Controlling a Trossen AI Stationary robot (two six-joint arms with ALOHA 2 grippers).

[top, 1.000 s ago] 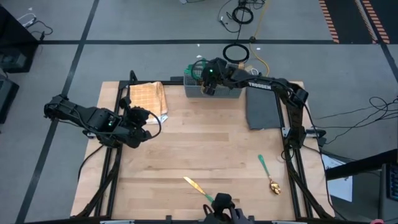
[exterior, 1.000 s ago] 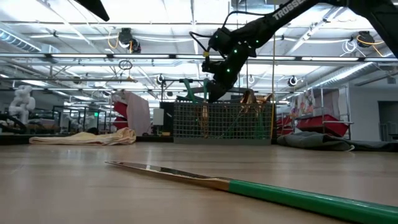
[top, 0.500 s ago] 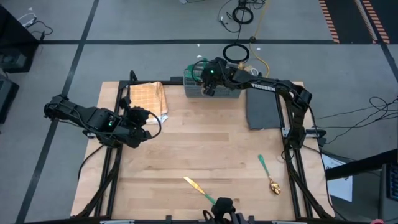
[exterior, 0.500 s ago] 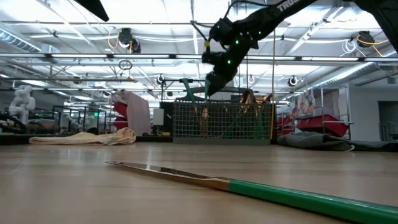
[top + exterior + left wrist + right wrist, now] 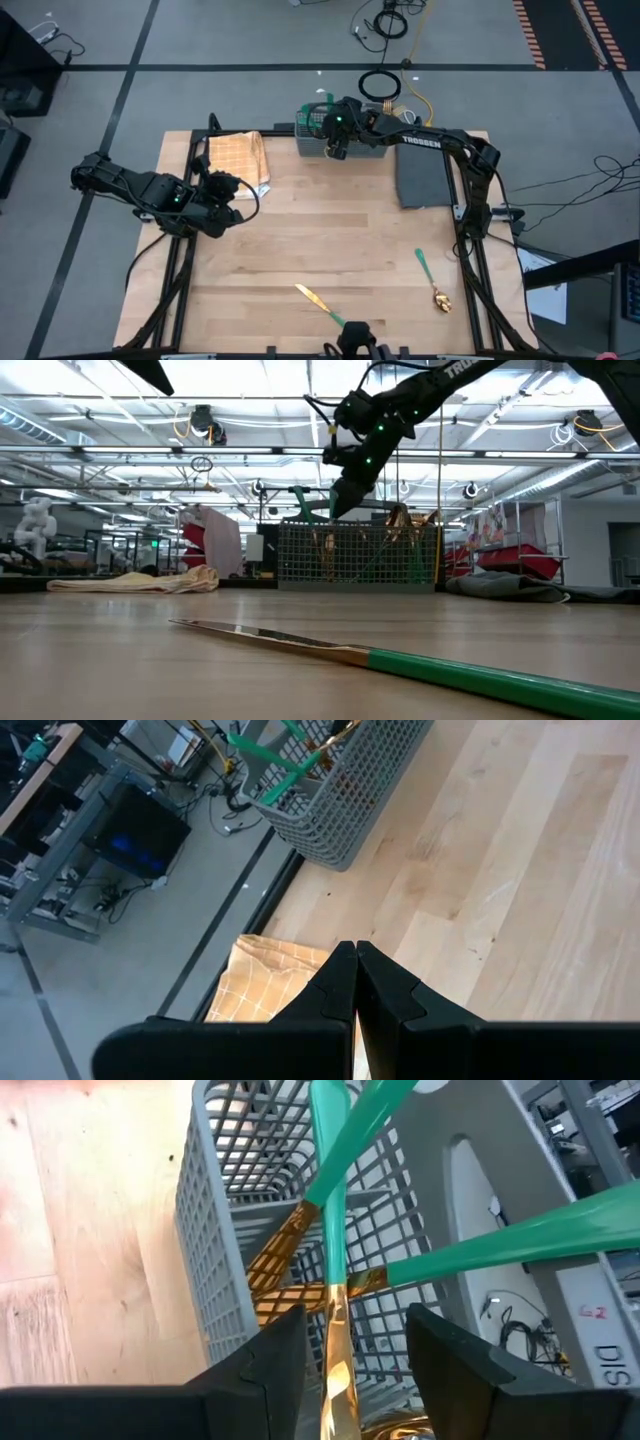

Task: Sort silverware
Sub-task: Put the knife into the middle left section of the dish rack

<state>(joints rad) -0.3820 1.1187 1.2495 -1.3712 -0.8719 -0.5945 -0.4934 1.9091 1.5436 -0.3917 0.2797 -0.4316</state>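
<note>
Hovering over the grey slotted basket (image 5: 322, 140) at the worktop's far edge, the right gripper (image 5: 340, 1355) had its fingers (image 5: 262, 1363) spread, and a gold-bladed, teal-handled piece (image 5: 331, 1230) stood in the gap between them; whether the pads touched it I could not tell. More teal handles (image 5: 262, 758) leaned out of the basket's top. Off by the left edge, the left gripper (image 5: 355, 982) hung just beside the tan checked cloth (image 5: 237, 157), its fingertips (image 5: 384, 992) pressed together on nothing. A knife (image 5: 319, 302) lay loose near the front edge, toward the middle. A spoon (image 5: 432, 281) lay near the right edge, well apart from the knife. A dark grey mat (image 5: 421, 176) sat beside the basket, near the far right corner.
</note>
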